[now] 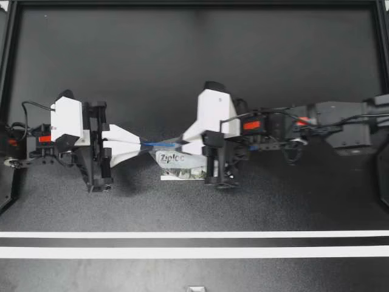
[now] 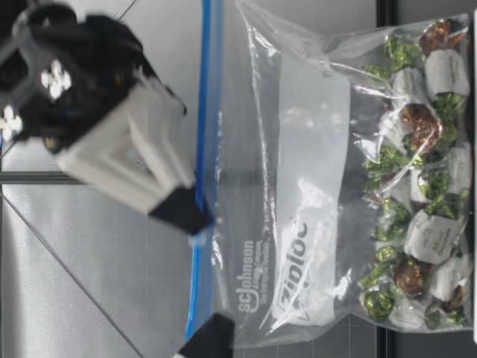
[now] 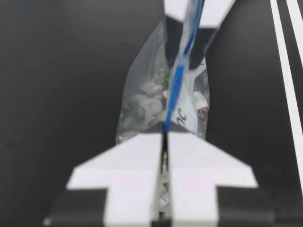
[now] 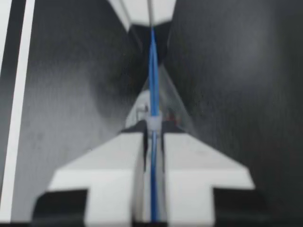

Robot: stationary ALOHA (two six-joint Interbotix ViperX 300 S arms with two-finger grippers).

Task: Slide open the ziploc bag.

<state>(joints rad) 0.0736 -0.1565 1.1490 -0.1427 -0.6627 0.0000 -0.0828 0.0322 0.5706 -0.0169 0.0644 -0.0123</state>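
A clear ziploc bag of wrapped candies hangs between my two grippers by its blue zip strip. My left gripper is shut on one end of the strip. My right gripper is shut on the strip farther along, with a small white slider right at its fingertips. In the low view the bag appears sideways with the candies on the right, my right gripper pinches the strip from above, and my left gripper holds the bag's corner.
The black table stretches wide behind the bag. Two white tape lines run along its front. A black frame borders the table at the sides and back.
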